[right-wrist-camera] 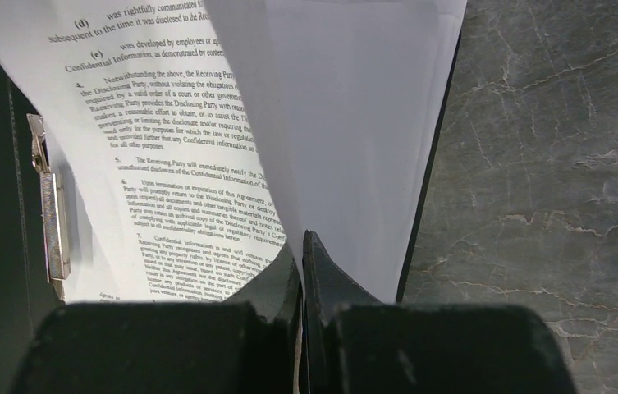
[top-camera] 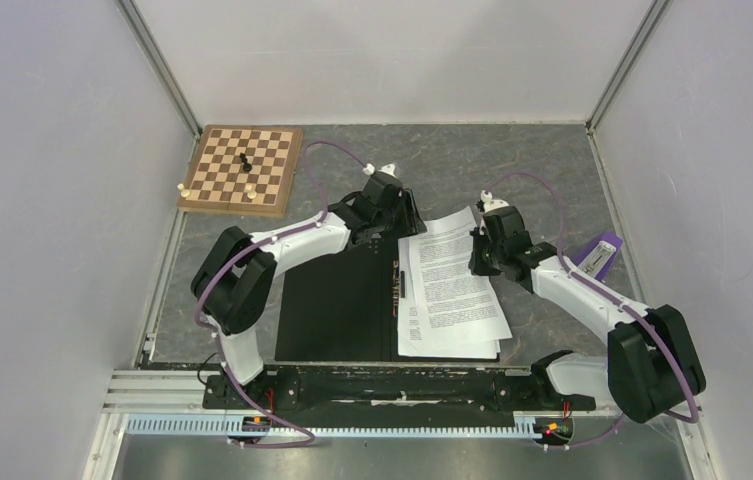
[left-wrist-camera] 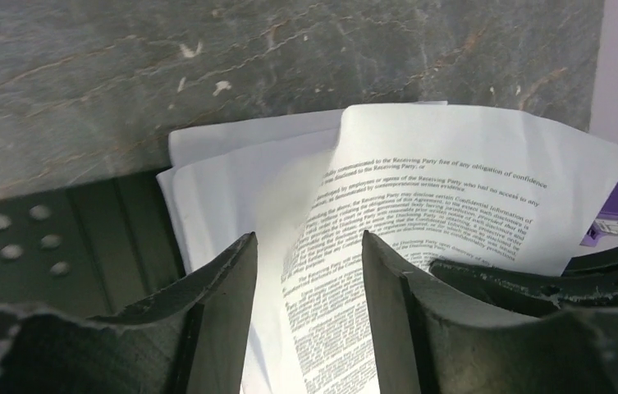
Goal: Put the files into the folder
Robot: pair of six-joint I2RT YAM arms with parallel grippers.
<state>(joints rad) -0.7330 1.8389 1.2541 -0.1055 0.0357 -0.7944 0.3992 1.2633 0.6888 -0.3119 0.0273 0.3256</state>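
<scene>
Spreading grey and marbled, the desk (top-camera: 512, 160) is boxed by pale walls (top-camera: 52, 200) on its left, far and right sides. The folder (top-camera: 337, 300) lies open mid-desk, black faces up, its near edge close to the arm bases. The files (top-camera: 452, 290) rest on its right half, slightly fanned and overhanging its far edge. The left jaws stand released, fingers (left-wrist-camera: 223, 287) apart over the files' far corner. The right jaws are clenched on one sheet's right edge, curling it upward. A chessboard (top-camera: 242, 170) fills the far-left corner, and a purple item (top-camera: 600, 255) lies by the right wall. Open desk runs from the files to the far wall.
</scene>
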